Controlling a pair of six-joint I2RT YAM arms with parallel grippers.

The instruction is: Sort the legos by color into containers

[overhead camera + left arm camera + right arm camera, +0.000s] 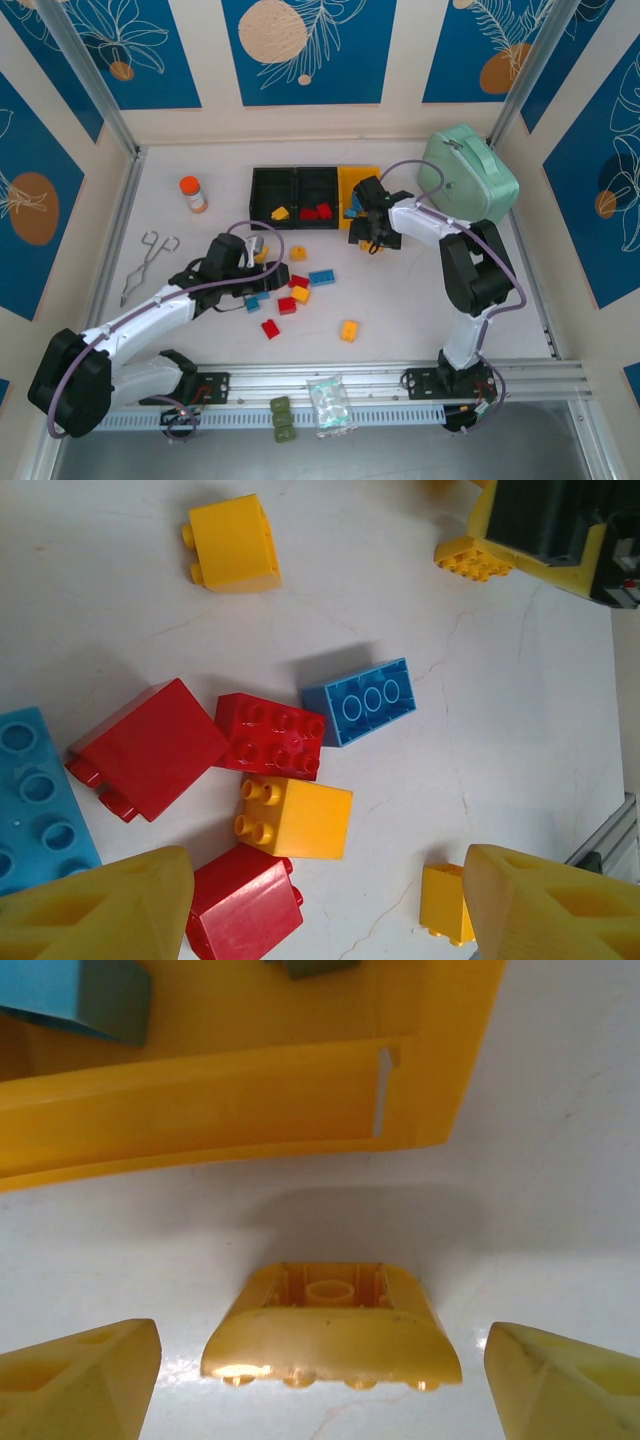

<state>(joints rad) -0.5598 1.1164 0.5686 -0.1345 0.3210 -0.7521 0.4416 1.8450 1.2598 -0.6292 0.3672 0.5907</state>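
Jaws of the right gripper (pixel 322 1365) are spread wide, and a yellow lego (pixel 330 1335) is seen lying untouched between them on the table (pixel 560 1160), at lower centre of the frame. Just above it the yellow container (pixel 250 1090) is seen, with a blue lego (pixel 80 995) inside at upper left. The left gripper (pixel 328 880) is likewise open, nothing being gripped, over the loose legos (pixel 295 818) clustered at centre frame.

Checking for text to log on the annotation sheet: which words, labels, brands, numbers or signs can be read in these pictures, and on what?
No text can be read anywhere.
Small orange-capped plastic bottle: any label is too small to read.
Clear plastic packet at the near edge: too blurred to tell.
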